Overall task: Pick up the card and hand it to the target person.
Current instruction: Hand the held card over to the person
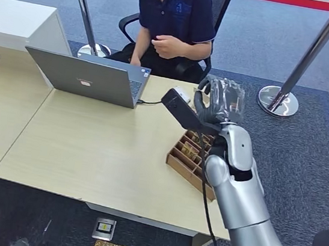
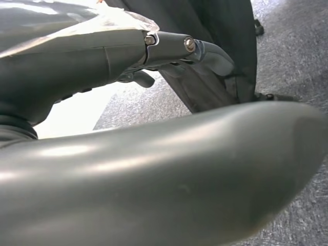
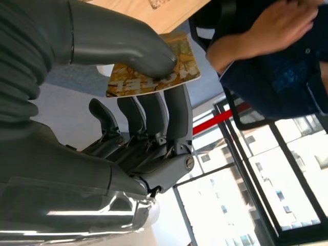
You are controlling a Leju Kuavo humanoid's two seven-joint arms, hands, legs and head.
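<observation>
Pick is done: card (image 3: 155, 69) is pinched by right hand (image 3: 127, 102), raised above tray (image 1: 185, 162). Handover to person (image 1: 177, 15) is left. Left hand (image 2: 155, 169) state cannot be told.

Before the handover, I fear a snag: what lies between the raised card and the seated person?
Nothing: in the right wrist view the card, pinched by the right hand, faces the person across open air.

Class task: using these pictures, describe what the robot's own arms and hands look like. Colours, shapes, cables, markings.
The right arm is smooth, rounded silver metal, with a black cable running along it. The right hand has a grey ribbed cover, a thick grey thumb, darker fingers with small screws, and a clear shell behind. The left hand is the same grey.
</observation>
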